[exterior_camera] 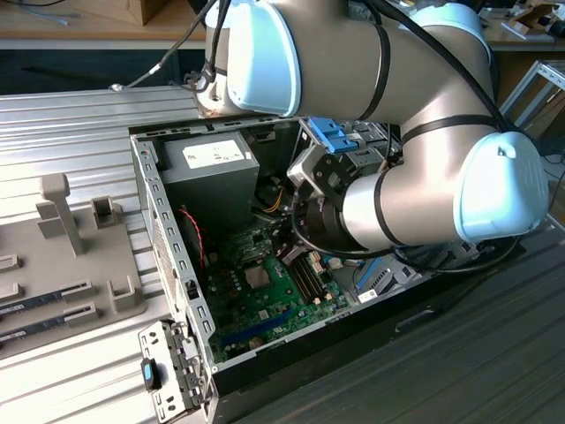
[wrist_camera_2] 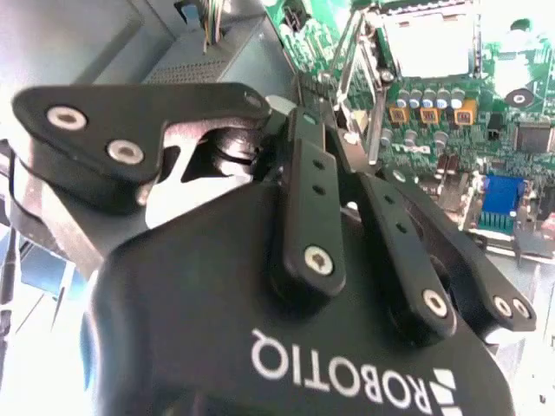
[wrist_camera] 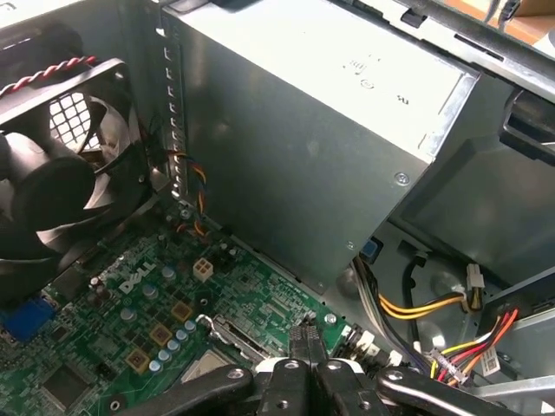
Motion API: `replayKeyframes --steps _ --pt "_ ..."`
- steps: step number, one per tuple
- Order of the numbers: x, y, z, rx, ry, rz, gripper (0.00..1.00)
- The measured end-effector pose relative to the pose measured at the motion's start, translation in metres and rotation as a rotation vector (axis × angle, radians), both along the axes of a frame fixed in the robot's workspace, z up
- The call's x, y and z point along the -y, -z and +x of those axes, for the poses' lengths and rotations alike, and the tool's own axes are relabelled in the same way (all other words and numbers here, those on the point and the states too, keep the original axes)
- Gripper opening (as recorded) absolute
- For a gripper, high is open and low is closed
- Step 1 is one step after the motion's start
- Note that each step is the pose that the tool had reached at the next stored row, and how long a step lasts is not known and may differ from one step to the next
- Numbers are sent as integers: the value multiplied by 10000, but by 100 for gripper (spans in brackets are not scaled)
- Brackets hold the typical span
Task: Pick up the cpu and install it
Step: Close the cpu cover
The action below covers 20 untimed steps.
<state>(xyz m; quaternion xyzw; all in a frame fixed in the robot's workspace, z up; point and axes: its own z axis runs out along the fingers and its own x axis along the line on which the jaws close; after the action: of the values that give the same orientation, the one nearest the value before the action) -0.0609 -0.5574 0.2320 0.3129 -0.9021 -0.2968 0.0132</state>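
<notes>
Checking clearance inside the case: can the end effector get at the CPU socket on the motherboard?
Probably yes: the end effector hangs inside the open computer case just over the motherboard, close to the CPU socket, with nothing visible between them.

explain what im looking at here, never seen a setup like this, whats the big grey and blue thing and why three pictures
The big grey and pale-blue thing is a robot arm, seen from a camera standing off to the side. It reaches down into an open desktop computer case that lies on a ribbed metal table.

The other two pictures come from cameras riding on the arm near its wrist. The second wrist view looks past the black gripper, the arm's hand, toward the green motherboard and its square processor socket with the metal latch frame raised. The first wrist view looks across the same board at the grey power supply box, a black cooling fan and bundles of coloured wires.

Beside the case, at the exterior view's left, sits a grey holder tray. The gripper holds nothing.
</notes>
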Motion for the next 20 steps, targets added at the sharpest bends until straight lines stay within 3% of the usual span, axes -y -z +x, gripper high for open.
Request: replayKeyframes --steps 14,18,20 --pt "22 0 -8 0 0 30 11" --pt "20 -1 95 -101 0 61 11" --pt "20 -2 157 -179 0 63 11"
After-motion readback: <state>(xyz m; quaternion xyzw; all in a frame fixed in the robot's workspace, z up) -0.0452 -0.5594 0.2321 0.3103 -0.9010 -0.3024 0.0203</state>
